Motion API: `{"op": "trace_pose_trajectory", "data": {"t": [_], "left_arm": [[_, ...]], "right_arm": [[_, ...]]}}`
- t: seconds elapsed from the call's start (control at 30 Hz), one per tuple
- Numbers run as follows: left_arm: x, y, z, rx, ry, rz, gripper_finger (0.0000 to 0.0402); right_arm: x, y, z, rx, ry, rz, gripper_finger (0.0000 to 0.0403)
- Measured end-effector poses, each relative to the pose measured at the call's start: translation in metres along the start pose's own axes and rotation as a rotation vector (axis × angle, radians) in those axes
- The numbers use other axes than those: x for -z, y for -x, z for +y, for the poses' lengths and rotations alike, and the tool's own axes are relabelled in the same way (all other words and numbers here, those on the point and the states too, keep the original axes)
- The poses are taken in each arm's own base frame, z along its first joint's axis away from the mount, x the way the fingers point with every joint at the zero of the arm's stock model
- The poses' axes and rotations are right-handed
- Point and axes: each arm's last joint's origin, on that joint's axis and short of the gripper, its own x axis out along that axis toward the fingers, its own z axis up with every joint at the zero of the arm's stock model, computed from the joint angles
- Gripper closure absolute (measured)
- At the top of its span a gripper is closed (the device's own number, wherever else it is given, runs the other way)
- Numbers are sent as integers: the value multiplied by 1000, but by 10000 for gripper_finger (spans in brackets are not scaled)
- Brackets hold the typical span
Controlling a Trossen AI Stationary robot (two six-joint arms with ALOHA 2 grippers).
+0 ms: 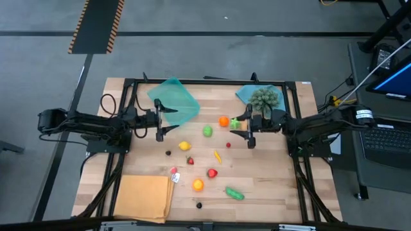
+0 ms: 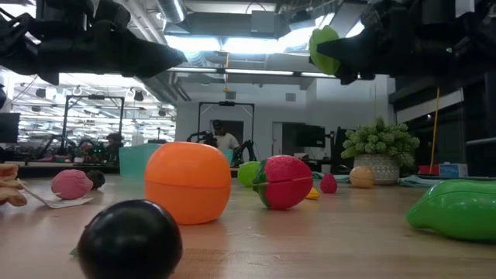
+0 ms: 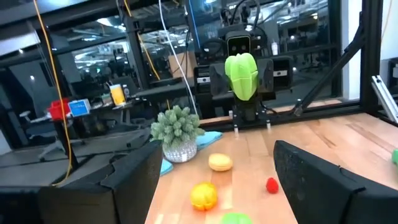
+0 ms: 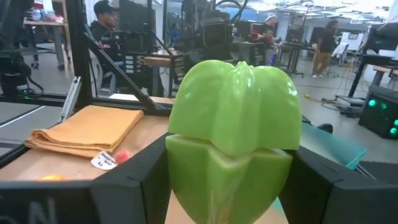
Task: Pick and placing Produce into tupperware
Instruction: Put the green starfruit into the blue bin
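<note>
Right gripper [image 1: 243,133]: clamped on a green toy star fruit, held above the table.
Left gripper [image 1: 168,123]: fingers spread, holding nothing, beside the teal tupperware [image 1: 174,97].
Doing it well: carry the star fruit across over the tupperware, lower, then let go.
</note>
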Motion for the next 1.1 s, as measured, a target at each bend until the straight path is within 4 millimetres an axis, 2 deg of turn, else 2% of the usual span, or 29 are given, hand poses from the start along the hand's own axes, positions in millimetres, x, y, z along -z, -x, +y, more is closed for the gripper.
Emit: {"op": "trace_pose_trajectory", "data": {"t": [0.3, 0.7, 0.8, 1.1], "left_arm": [[2, 0, 0, 2, 134, 17, 101], [2, -1, 1, -26, 129, 16, 101], [-2, -10, 2, -26, 129, 20, 101], [-9, -57, 8, -19, 77, 72, 101]], "right_arm": [[6, -25, -9, -24, -3, 51, 175], [9, -61, -18, -50, -4, 65, 175], [8, -73, -23, -73, -1, 45, 175], [7, -103, -42, -87, 3, 22, 175]]}}
